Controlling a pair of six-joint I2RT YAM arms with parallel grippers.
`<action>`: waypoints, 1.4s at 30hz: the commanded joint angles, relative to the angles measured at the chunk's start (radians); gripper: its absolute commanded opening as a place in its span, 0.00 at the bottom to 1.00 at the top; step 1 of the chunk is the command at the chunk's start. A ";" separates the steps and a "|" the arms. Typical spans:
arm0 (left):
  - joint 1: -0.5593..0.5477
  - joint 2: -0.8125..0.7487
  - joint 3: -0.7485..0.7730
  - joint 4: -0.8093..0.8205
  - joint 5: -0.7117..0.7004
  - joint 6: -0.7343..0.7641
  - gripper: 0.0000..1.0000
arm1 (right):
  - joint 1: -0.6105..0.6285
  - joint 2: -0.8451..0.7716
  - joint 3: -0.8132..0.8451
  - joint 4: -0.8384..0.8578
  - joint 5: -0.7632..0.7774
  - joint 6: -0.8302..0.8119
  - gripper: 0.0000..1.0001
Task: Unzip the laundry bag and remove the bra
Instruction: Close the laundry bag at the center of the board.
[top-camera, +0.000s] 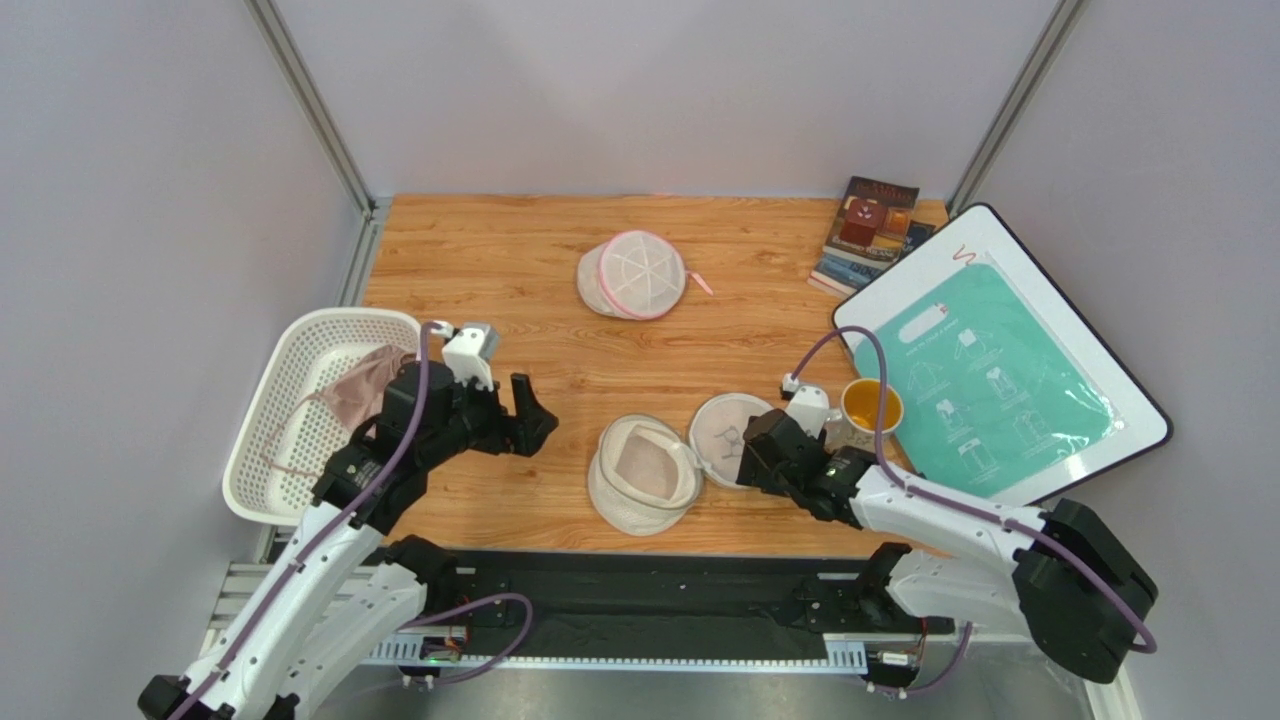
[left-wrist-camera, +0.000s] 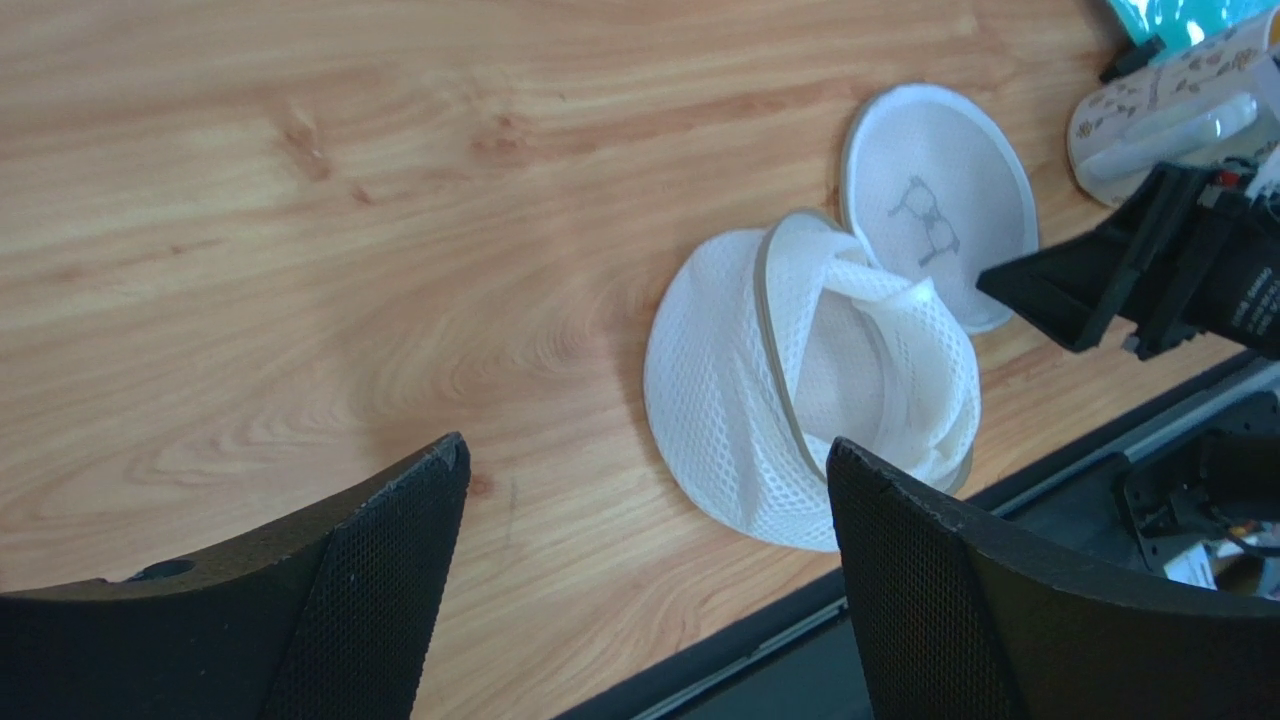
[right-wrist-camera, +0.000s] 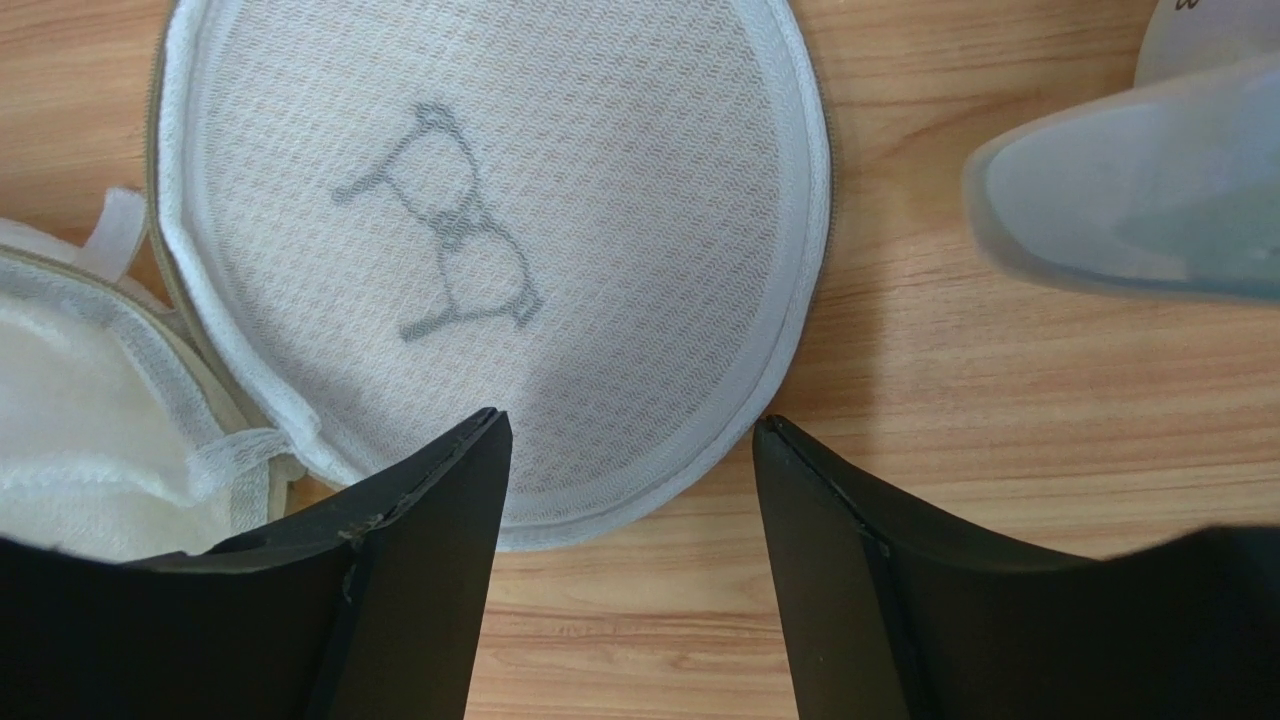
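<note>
- The left gripper (top-camera: 529, 423) hung over bare wood close to the near edge of the wooden worktop (top-camera: 496, 285), left of the bag. Its black fingers (left-wrist-camera: 376, 585) were spread wide with nothing between them.
- The right gripper (top-camera: 751, 447) sat low at the bag's right side. Its fingers (right-wrist-camera: 406, 570) were parted on either side of the lid half's near rim and were not pinching it.
- The laundry bag (top-camera: 646, 477), a round beige-white mesh pouch, lay unzipped by the middle of the near edge, between the two grippers. Its bowl half gaped upward. The lid half (top-camera: 732, 432) was folded out flat to the right, with the dark bra pictogram (right-wrist-camera: 451, 225) facing up.
- The bra (top-camera: 361, 387), soft dusty-pink fabric, lay out of the bag in a white latticed plastic basket (top-camera: 248, 480) at the worktop's left edge.
- A yellow cup (top-camera: 872, 405) stood just right of the lid half, beside a white rounded board with a teal sheet (top-camera: 992, 368) that lay askew at the right edge.
- A second round mesh pouch with pink trim and spoke-like ribs (top-camera: 639, 275) lay toward the far edge.
- A small stack of books (top-camera: 872, 233) filled the far right corner.
</note>
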 joint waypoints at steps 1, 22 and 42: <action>-0.044 0.008 -0.064 0.061 0.054 -0.076 0.93 | -0.013 0.064 0.019 0.085 0.067 0.053 0.65; -0.149 0.146 -0.295 0.384 0.105 -0.237 0.90 | -0.017 0.067 0.041 0.042 0.113 0.047 0.00; -0.155 0.241 -0.412 0.582 0.171 -0.317 0.43 | 0.283 -0.099 0.154 -0.032 0.556 -0.057 0.00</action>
